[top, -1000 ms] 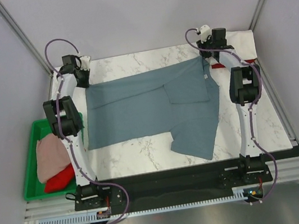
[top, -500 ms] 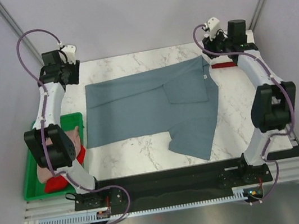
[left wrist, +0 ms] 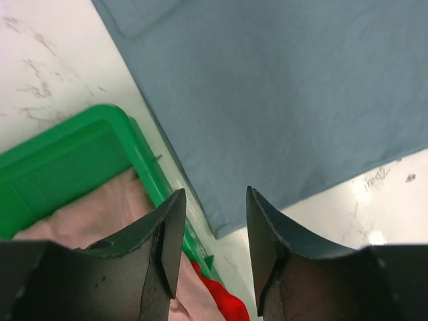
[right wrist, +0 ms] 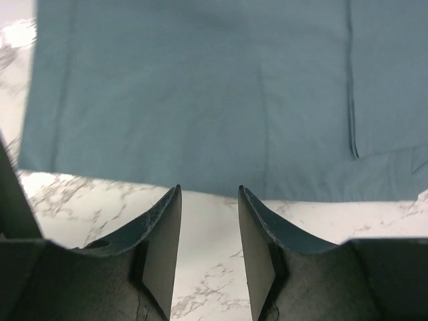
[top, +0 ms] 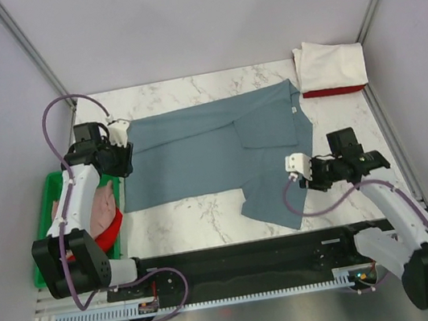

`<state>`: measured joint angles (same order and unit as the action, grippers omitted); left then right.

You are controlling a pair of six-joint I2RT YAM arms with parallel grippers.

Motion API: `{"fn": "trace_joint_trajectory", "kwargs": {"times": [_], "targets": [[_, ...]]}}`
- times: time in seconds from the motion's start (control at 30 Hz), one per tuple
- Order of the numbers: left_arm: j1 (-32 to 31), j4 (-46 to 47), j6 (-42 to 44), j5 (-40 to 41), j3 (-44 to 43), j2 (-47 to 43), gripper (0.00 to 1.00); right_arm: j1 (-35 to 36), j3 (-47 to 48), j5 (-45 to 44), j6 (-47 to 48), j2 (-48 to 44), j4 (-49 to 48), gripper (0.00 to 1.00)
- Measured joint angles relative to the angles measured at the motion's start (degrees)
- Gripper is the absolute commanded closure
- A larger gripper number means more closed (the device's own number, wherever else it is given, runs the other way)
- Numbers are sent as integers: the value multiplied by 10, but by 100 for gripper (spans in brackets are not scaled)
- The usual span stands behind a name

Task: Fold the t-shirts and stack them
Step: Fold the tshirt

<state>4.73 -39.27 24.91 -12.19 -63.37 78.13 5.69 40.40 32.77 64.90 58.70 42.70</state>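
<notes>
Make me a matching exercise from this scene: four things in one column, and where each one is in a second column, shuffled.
Column one
1. blue-grey t-shirt
2. white t-shirt
3. pink t-shirt
4. green tray

Column two
A. at the left edge of the table
B. folded, at the far right corner
C. spread out across the middle
D. lying inside the tray

Pairs: 1-C, 2-B, 3-D, 4-A
</notes>
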Motion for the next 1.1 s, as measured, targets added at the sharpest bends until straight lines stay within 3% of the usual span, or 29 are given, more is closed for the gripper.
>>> {"fn": "trace_joint_trajectory", "kwargs": {"times": [0.23,0.6,0.83,1.1], "targets": [[0,-26,7,-1,35,-5,53,47,-82,1,157,-139,95,53],[0,-40,7,13,39,10,54,94,-140,17,327,-117,151,54],[0,-44,7,31,39,25,54,163,-157,26,332,-90,132,53],[0,-44,7,40,39,30,55,263,-170,20,235,-56,36,56]]}}
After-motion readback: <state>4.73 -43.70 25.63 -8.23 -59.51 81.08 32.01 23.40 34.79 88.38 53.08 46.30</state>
